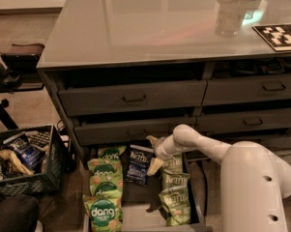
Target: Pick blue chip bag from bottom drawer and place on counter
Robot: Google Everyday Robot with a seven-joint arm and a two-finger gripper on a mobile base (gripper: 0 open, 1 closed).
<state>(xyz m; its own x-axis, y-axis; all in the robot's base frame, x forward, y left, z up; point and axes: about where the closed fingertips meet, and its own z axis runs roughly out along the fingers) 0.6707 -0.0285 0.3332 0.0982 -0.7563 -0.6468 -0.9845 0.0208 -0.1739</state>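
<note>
While reaching for the blue chip bag [138, 162] but not yet grasping: approach step, probably early in the task.
Lying flat in the middle row of the open bottom drawer [135, 217], between green dang bags [104, 197] and pale green Kettle bags [174, 197]; just beside its right edge, gripper [152, 153] with fingers spread apart, empty. Next, likely: shift over the bag, close on it, lift clear of the upper drawer fronts, carry up to the counter [135, 28].
</note>
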